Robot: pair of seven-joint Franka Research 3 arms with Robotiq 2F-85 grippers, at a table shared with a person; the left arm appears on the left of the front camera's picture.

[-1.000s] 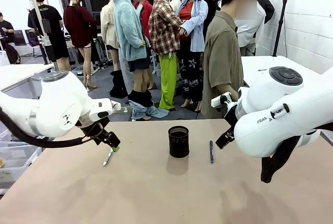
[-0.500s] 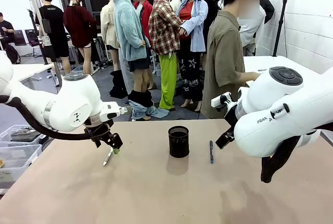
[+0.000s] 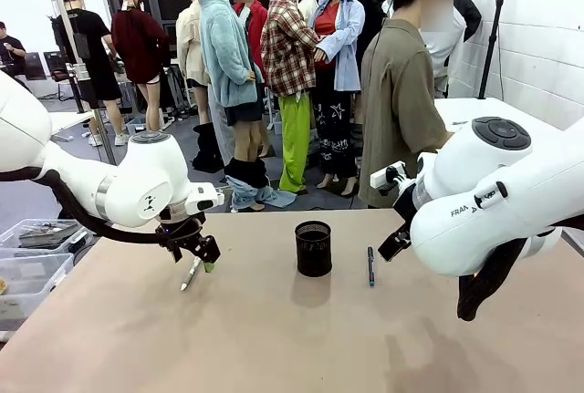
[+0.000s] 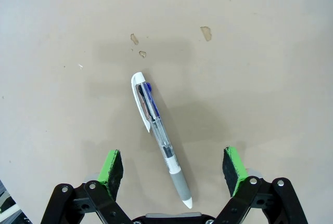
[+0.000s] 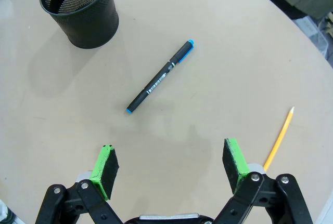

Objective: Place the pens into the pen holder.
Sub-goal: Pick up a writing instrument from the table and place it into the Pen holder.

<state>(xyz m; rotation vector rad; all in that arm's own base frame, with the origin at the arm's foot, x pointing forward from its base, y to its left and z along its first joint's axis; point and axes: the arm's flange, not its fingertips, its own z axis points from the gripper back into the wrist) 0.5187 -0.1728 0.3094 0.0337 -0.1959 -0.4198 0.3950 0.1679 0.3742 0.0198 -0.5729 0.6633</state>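
Pens, three seen, lie flat on the tan matte table (image 3: 274, 347), all outside the pen holder (image 3: 313, 248). The holder is a black wire-mesh cylinder with a solid rim, standing upright near the table's middle. The white pen (image 4: 158, 138) has a clear barrel, a white clip and a grey ribbed grip. It lies to the holder's left, well apart from it, with bare table all round. The left gripper (image 4: 174, 164) hangs directly over this pen with its jaws spread wide, one green pad on either side of the grip end; contact cannot be told. A few small pale marks (image 4: 136, 38) dot the surface beyond the clip end. The dark pen (image 5: 160, 77), slim and round with blue ends and pale print, lies just right of the holder, apart from it. The right gripper (image 5: 169, 164) is above it, jaws wide apart and holding nothing. A thin orange pencil (image 5: 279, 140) lies beside the right pad, toward the table's curved edge. A person (image 3: 397, 110) stands at the far side, turned sideways.
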